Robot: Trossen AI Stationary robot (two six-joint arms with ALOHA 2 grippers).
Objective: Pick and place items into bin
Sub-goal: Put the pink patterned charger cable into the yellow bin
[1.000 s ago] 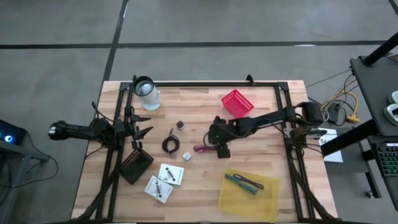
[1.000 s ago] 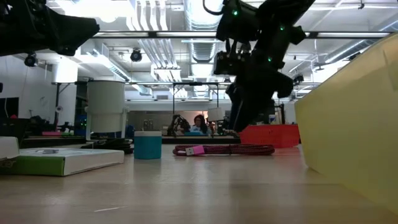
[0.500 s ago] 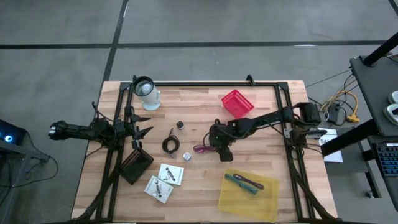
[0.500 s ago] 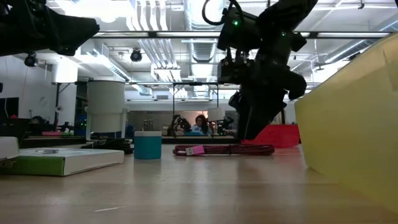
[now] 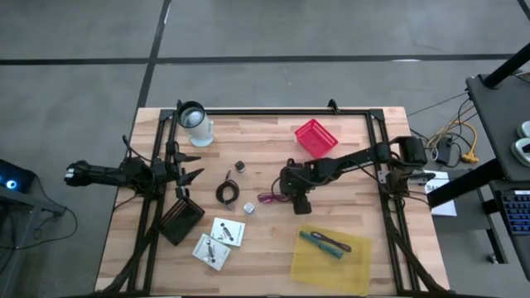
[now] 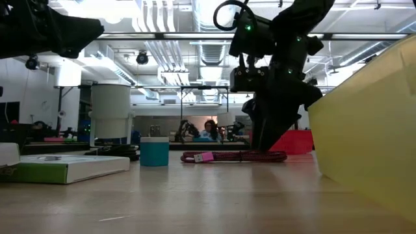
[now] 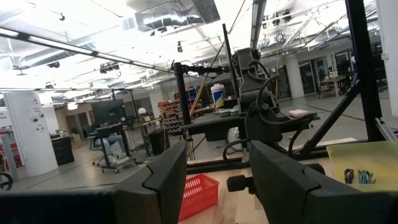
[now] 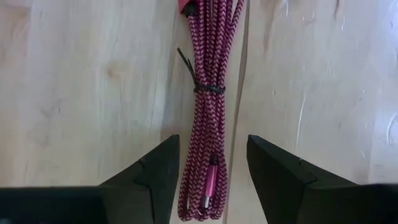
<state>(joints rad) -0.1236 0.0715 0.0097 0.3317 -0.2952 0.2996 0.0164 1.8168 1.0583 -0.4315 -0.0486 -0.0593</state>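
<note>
A magenta braided cable bundle [image 8: 210, 93] lies flat on the wooden table [image 5: 348, 165], tied at its middle by a thin black band. My right gripper [image 8: 212, 143] points steeply down over one end of it, open, one finger on each side of the bundle; I see no touch. In the low view its fingers [image 6: 263, 140] reach down to the cable's [image 6: 234, 156] end. The yellow bin [image 5: 331, 248] at the near right holds teal and maroon cable bundles. My left gripper [image 5: 189, 165] waits open at the table's left edge.
A black cable coil [image 5: 227, 193], two white cards [image 5: 228, 232] [image 5: 211, 251], a black box [image 5: 180, 219] and small pieces [image 5: 240, 167] [image 5: 248, 208] lie left of centre. A white pitcher [image 5: 195, 122] stands far left, a red basket [image 5: 315, 137] far right.
My right gripper has sunk a little toward the magenta cable and tipped more steeply down, so its fingertips now stand at the cable's end. The cable has stayed where it was.
</note>
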